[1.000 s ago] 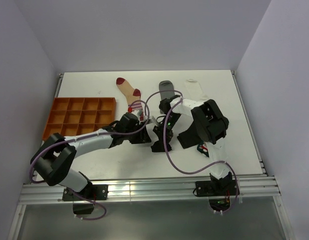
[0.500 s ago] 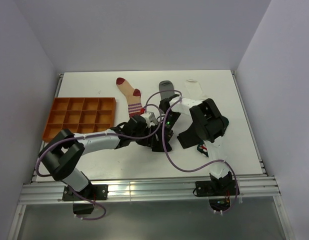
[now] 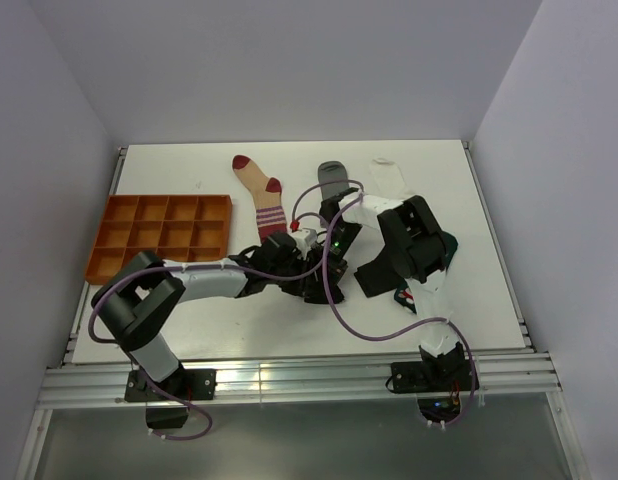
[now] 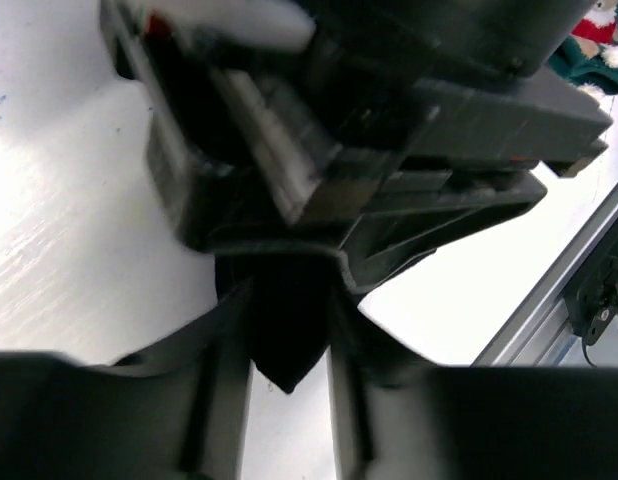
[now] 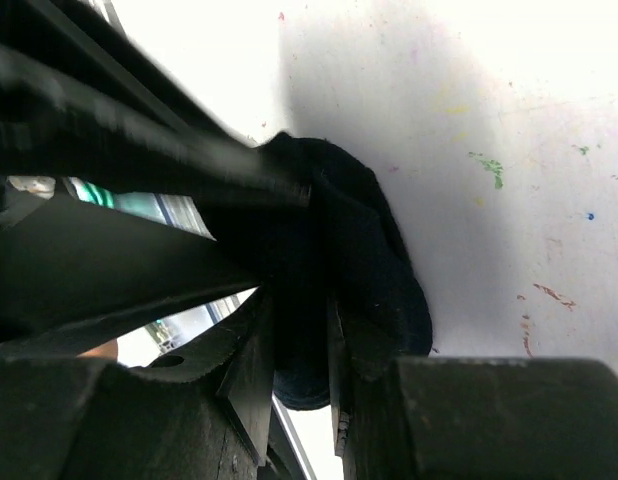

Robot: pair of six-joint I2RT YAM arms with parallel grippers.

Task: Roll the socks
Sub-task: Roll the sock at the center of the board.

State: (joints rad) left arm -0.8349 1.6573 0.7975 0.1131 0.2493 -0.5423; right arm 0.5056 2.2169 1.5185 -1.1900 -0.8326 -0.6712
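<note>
Right gripper (image 5: 299, 345): fingers narrow, clamped on a fold of the black sock (image 5: 374, 270), which sits bunched on the table just past them. Left gripper (image 4: 286, 350): fingers either side of a tongue of the same black cloth. Gripping or only straddling, can't tell. Both heads are nose to nose mid-table, so the top view hides the bundle. One sock or two in it: can't tell.

Handling, my read: light, limp, no stiffness, will slump if released. Knit is a bit grippy, not fragile. Pinch through all layers at the roll's edge, not a single ply, or it peels off.

Teal sock (image 3: 447, 250) peeks out beside the right arm. Striped sock (image 3: 257, 190), grey sock (image 3: 331, 178) and white sock (image 3: 389, 178) lie flat along the far side, apart from each other. Tray (image 3: 159, 235) at left.

Table (image 3: 239, 320): white, hard, smooth, paint specks; cloth should slide easily. Walls (image 3: 49, 150) on three sides, rail (image 3: 289, 380) at the near edge.
</note>
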